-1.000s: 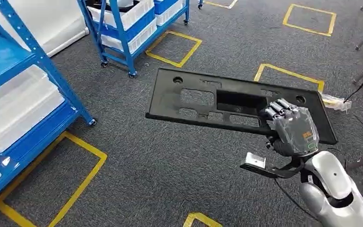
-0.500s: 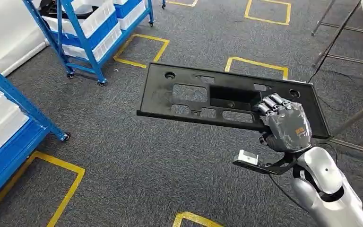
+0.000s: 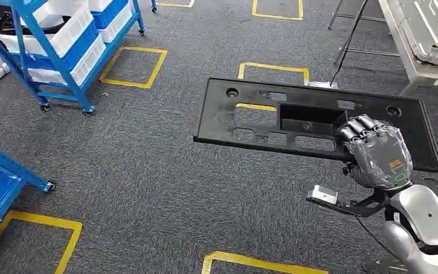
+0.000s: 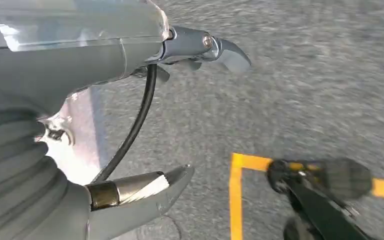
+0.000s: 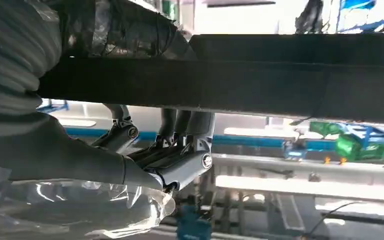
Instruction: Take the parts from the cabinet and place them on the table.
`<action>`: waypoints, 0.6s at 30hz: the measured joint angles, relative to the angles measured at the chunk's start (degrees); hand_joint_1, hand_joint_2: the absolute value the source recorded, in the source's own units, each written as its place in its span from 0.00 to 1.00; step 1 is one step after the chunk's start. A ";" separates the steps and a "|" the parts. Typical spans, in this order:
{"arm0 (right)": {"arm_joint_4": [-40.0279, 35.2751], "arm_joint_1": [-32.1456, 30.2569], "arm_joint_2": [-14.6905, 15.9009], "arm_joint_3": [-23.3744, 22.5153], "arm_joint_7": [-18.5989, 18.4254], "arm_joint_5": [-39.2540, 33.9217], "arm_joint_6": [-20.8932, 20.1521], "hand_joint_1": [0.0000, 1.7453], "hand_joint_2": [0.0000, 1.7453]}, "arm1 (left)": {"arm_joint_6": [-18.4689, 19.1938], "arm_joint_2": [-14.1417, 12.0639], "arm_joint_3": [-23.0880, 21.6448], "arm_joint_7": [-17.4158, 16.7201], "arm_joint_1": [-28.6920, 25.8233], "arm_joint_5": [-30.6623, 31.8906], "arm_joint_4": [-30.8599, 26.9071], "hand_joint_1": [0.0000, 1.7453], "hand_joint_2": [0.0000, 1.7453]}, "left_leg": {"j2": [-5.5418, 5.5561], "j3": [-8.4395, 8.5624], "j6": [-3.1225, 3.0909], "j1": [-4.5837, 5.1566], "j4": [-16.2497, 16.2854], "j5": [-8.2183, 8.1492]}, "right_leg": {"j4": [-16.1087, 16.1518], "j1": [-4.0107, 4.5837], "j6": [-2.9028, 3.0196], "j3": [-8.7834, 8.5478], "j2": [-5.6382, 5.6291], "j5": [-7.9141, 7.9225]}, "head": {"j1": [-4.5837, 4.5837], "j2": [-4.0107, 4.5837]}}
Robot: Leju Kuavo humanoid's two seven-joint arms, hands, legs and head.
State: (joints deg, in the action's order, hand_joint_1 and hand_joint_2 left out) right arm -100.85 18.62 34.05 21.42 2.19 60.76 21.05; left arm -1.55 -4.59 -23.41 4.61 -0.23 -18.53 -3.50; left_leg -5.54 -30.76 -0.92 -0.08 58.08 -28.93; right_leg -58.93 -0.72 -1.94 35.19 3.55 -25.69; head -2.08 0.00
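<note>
A long black plastic panel (image 3: 296, 117) with several cut-outs hangs level above the carpet. My right hand (image 3: 376, 151) grips it near its right end, fingers curled over the near edge. In the right wrist view the panel (image 5: 260, 80) crosses the picture as a dark bar, with that hand's fingers (image 5: 180, 135) wrapped under it. In the left wrist view my left hand (image 4: 130, 55) hangs over the grey carpet with thumb and fingers apart and nothing in it.
A metal table (image 3: 413, 57) with silver sheet parts (image 3: 433, 23) stands at the upper right, a dark stand's legs (image 3: 348, 34) beside it. A wheeled blue shelf (image 3: 51, 45) with white bins is at upper left, another blue rack (image 3: 0, 177) at left. Yellow squares mark the carpet.
The camera has turned: the blue shelves slid out to the left and the table came in at upper right. The panel stays in my right hand's grip.
</note>
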 joint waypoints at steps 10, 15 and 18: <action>-0.44 1.20 0.33 0.74 -1.11 3.21 -1.07 1.00 1.00 | 0.78 -0.02 -1.11 -0.64 0.06 -0.07 -0.64 0.00 1.00 | 5.04 -8.42 1.40 -0.56 18.40 -8.77 | 0.24 0.19 2.49 -0.17 -5.80 0.33 | 0.07 0.00; -1.60 -2.26 0.61 -0.33 -1.66 4.37 0.77 1.00 1.00 | 0.70 -0.18 -1.64 0.02 -0.61 0.22 -0.79 0.00 1.00 | 11.06 -1.25 0.18 -0.75 1.53 0.23 | -0.41 0.29 2.06 0.22 -9.41 0.22 | 0.00 0.00; -3.08 -4.23 1.11 -1.03 -2.64 5.35 0.40 1.00 1.00 | 1.11 -0.28 -2.73 0.13 -0.21 1.00 -0.81 0.00 1.00 | 9.54 -1.07 -0.02 -0.31 0.78 0.26 | -0.15 -0.43 0.75 0.89 -11.53 0.87 | 0.09 0.00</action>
State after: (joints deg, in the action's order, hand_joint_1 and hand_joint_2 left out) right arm -103.93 14.38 35.17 20.40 -0.46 66.12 21.44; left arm -0.44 -4.87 -26.14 4.74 -0.44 -17.53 -4.31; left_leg 4.01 -31.83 -0.94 -0.39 58.87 -28.67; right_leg -59.08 -1.15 -1.19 36.08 -7.98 -24.82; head -1.99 0.00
